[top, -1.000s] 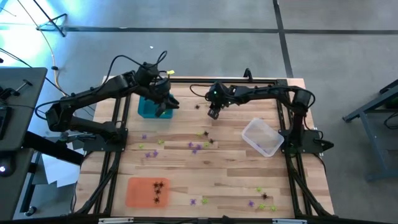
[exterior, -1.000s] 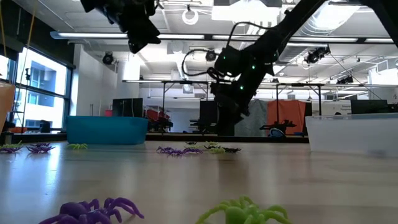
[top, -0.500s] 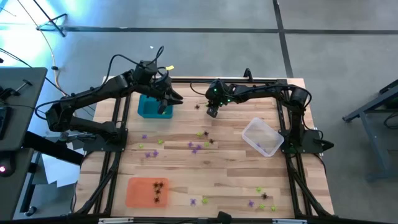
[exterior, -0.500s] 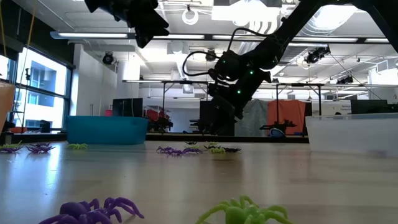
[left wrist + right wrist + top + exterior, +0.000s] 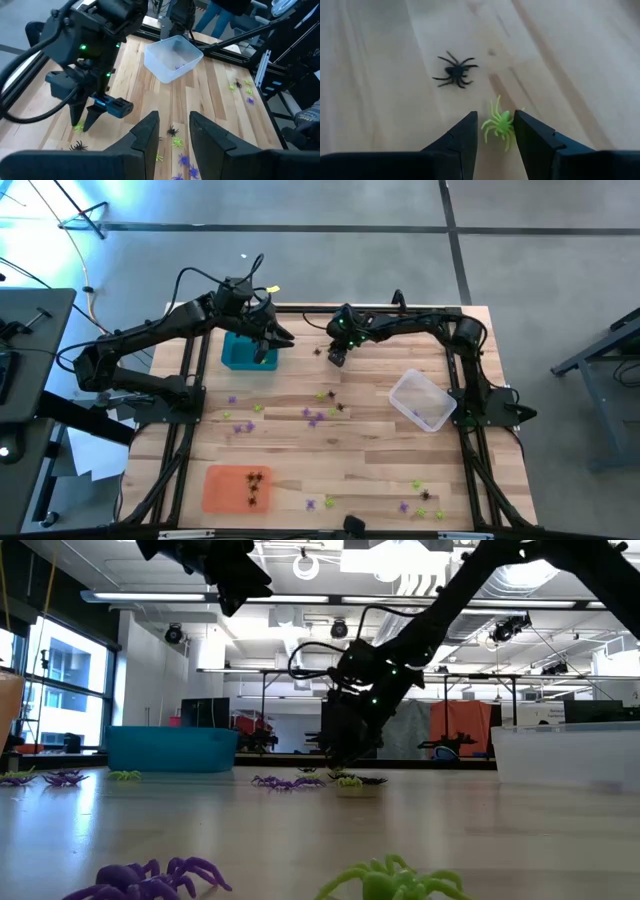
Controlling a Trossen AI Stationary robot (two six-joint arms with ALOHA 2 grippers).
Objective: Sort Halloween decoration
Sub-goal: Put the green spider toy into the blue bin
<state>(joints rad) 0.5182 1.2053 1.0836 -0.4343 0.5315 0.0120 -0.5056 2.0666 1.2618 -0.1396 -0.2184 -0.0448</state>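
Now right pincer [image 5: 493, 131] lowered, straddling green spider [image 5: 499, 125], left arm moved slightly.

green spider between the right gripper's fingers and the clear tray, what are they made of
Small yellow-green spider: looks like moulded plastic, one uniform colour, thin stiff legs, slight sheen. Clear rectangular tray: likely thin translucent plastic, since the wood shows through its frosted walls.

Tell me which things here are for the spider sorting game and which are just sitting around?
For the job:
green spider between the right gripper fingers
black spider beside it
purple spiders
teal tray, under the left gripper
orange tray
clear tray

Just lying about:
papers beside the table
black side table
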